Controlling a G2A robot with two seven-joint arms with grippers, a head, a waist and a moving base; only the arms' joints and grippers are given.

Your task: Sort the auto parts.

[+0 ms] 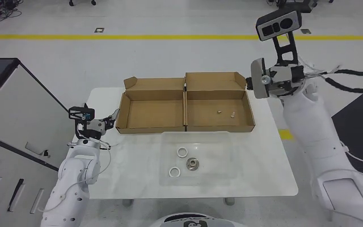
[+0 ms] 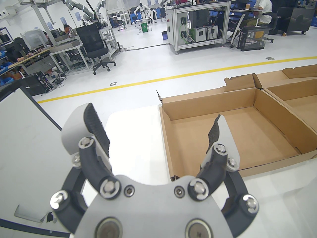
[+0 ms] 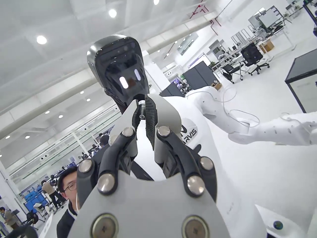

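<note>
Auto parts [image 1: 193, 164] on tray [image 1: 222, 170], right claw [image 3: 143, 104] raised, clamped on bolt [image 3: 141, 112], left claw [image 2: 153, 112] apart beside box [image 2: 166, 134]

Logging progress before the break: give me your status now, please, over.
Left gripper open, beside left box. Right gripper shut on small threaded part, raised. Three parts lie in clear tray. No obstruction seen.

The small metal part [image 3: 141, 111] pinched between the right gripper [image 3: 142, 101] fingers is mostly covered by them (only a ribbed sliver shows), so its kind cannot be told. In the top view, a pale piece [image 1: 232, 114] and a darker speck [image 1: 219, 111] on the floor of the right cardboard box [image 1: 204, 119] are too small to identify. The left wrist view cuts that box off at its edge.
</note>
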